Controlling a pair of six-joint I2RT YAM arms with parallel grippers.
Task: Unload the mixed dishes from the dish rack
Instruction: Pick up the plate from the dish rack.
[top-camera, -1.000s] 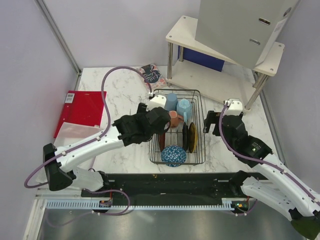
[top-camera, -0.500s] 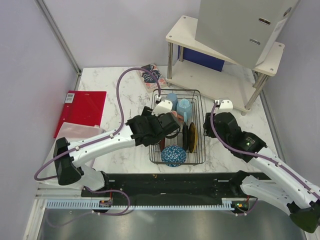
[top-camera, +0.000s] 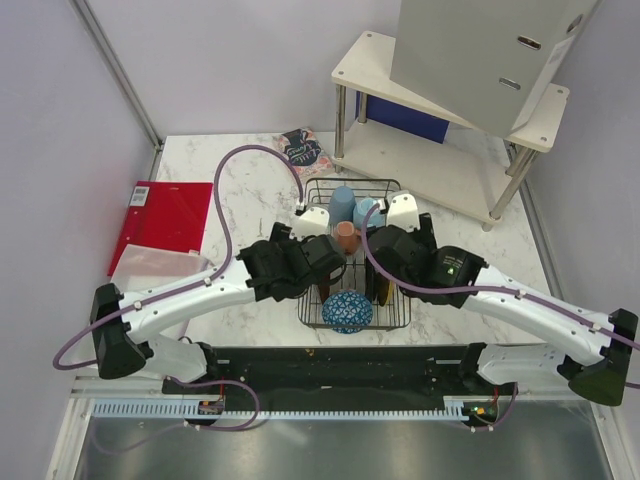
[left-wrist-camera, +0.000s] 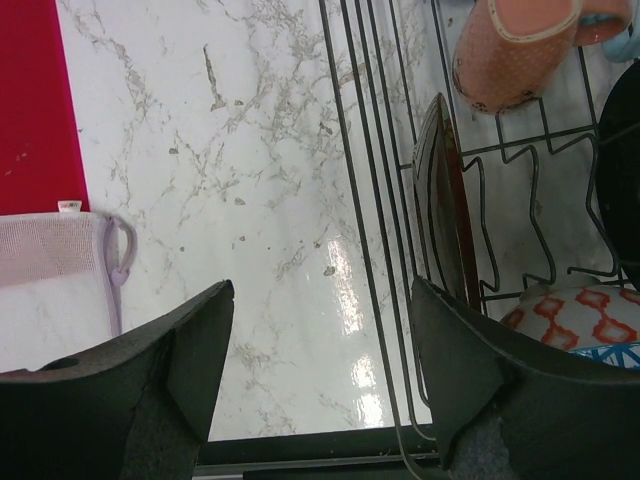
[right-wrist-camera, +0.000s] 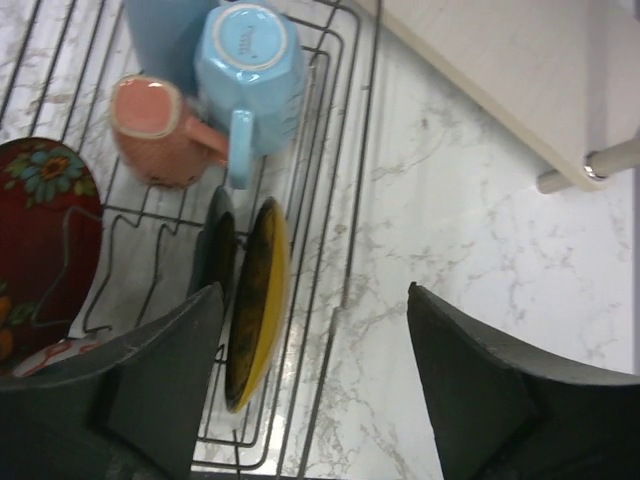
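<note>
The black wire dish rack (top-camera: 318, 186) holds two light-blue cups (top-camera: 343, 202) at the far end, a salmon-pink mug (top-camera: 346, 233) and a blue-and-white patterned bowl (top-camera: 347, 311) at the near end. My left gripper (left-wrist-camera: 320, 370) is open and empty above the rack's left edge (left-wrist-camera: 350, 200), next to the upright red-brown plate (left-wrist-camera: 445, 200). My right gripper (right-wrist-camera: 315, 380) is open and empty above the rack's right edge, beside the yellowish plate (right-wrist-camera: 258, 300) and the black plate (right-wrist-camera: 215, 255). In the top view both grippers (top-camera: 318, 278) (top-camera: 388, 268) hide the plates.
A white two-tier shelf (top-camera: 440, 150) with a grey box (top-camera: 480, 55) stands at the back right. A patterned booklet (top-camera: 300, 150) lies behind the rack. A red folder (top-camera: 165, 215) and a white mesh bag (left-wrist-camera: 60, 270) lie to the left.
My right arm has swung left from beside the rack to over its right side. My left arm reached toward the rack, then drew back slightly. The dishes have not moved.
</note>
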